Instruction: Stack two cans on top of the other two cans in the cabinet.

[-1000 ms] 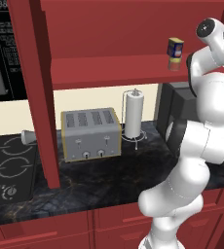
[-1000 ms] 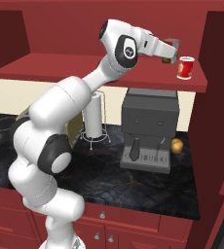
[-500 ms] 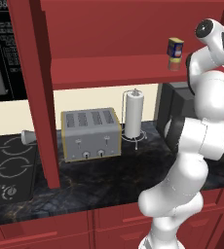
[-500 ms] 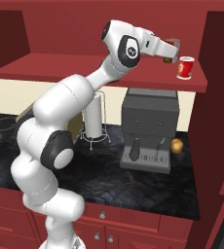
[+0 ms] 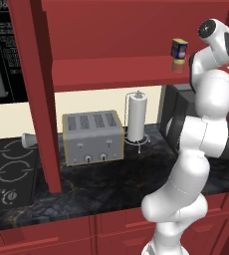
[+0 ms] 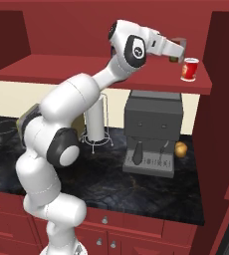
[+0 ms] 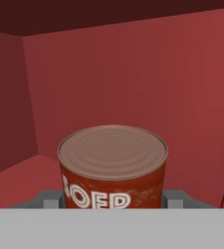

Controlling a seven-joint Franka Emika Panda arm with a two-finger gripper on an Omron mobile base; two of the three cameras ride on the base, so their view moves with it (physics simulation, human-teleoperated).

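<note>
Four cans up in the cabinet (image 5: 111, 74): one blue can (image 5: 179, 49) atop one tan can (image 5: 178, 65), one red-and-white can (image 6: 189, 69) far right, one dark can (image 6: 173, 59) held just left of it. Down on the counter (image 6: 136, 189): one toaster (image 5: 93, 137), one paper-towel stand (image 5: 137, 117), one coffee machine (image 6: 152, 132), one small orange fruit (image 6: 180, 149). One stovetop (image 5: 7, 169) at left.

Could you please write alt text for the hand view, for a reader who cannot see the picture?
A round metal can with a dark red label and white letters stands upright and close between the grey fingers of the gripper. Behind it are the dark red wooden walls and shelf of the cabinet.
</note>
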